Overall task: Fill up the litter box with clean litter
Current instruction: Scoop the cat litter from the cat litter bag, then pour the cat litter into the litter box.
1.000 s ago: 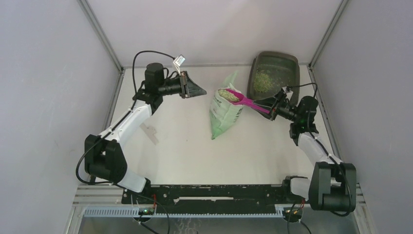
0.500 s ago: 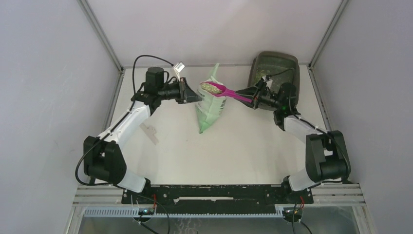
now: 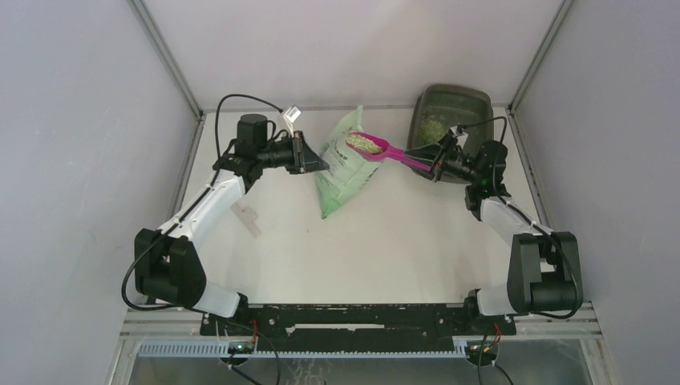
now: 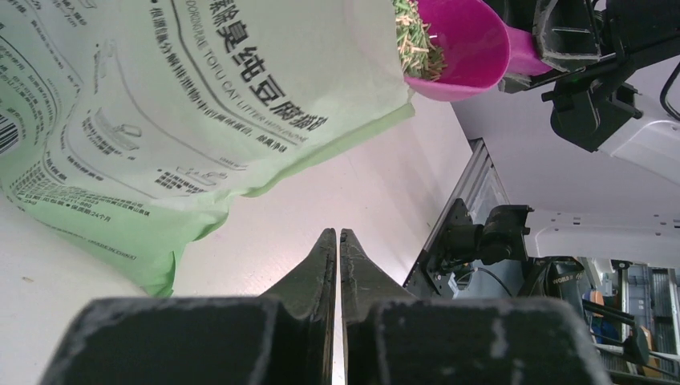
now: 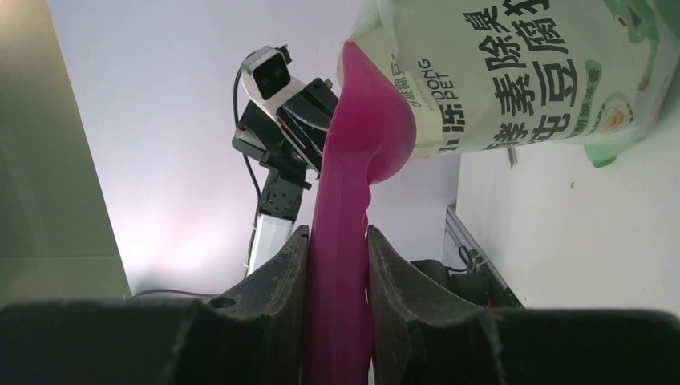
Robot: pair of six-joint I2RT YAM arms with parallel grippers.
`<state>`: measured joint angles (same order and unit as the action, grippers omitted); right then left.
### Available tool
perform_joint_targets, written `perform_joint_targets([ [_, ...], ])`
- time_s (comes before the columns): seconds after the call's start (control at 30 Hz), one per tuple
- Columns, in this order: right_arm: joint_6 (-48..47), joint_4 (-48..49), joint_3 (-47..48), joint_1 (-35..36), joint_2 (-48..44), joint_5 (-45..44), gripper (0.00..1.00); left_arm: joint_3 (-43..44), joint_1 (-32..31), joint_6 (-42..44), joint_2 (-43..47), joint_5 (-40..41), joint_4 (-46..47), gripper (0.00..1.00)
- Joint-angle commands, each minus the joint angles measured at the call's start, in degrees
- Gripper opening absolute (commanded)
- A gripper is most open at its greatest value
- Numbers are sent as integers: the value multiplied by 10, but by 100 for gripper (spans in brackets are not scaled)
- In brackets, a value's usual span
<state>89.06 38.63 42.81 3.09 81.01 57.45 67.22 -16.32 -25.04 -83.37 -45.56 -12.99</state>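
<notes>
The dark litter box [image 3: 463, 103] stands at the back right with a patch of clean litter [image 3: 431, 128] in it. A light-green bag [image 3: 343, 167] [image 4: 160, 104] [image 5: 521, 72] stands mid-table. My right gripper [image 3: 437, 166] [image 5: 337, 231] is shut on the handle of a magenta scoop [image 3: 383, 150] [image 5: 365, 136] [image 4: 473, 40]. The scoop's bowl holds granules [image 3: 362, 143] [image 4: 417, 40] and hovers at the bag's top. My left gripper [image 3: 314, 160] [image 4: 337, 233] is shut with nothing between its jaws, right beside the bag's left edge.
A pale flat strip [image 3: 244, 216] lies on the table left of centre. White walls with metal posts [image 3: 164, 56] enclose the table on three sides. The black base rail [image 3: 345, 317] runs along the near edge.
The bag has shifted left toward my left gripper. My right arm swung the loaded scoop left, then slightly back right. The left gripper stayed shut and drifted a little left.
</notes>
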Motion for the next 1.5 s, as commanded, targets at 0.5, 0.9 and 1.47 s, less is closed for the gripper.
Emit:
perform_joint_targets([
  [0.5,-92,-55,-111,-202,-99,116,0,40,0,-7,-15,-20,20,7],
  [0.9,-139,-147,-119,-297,-171,144,0,82,1,8,-35,-35,-10,7],
  [1.47,-341,-361,123,-336,5,-43,0,105,10,21,-43,-24,-34,27],
])
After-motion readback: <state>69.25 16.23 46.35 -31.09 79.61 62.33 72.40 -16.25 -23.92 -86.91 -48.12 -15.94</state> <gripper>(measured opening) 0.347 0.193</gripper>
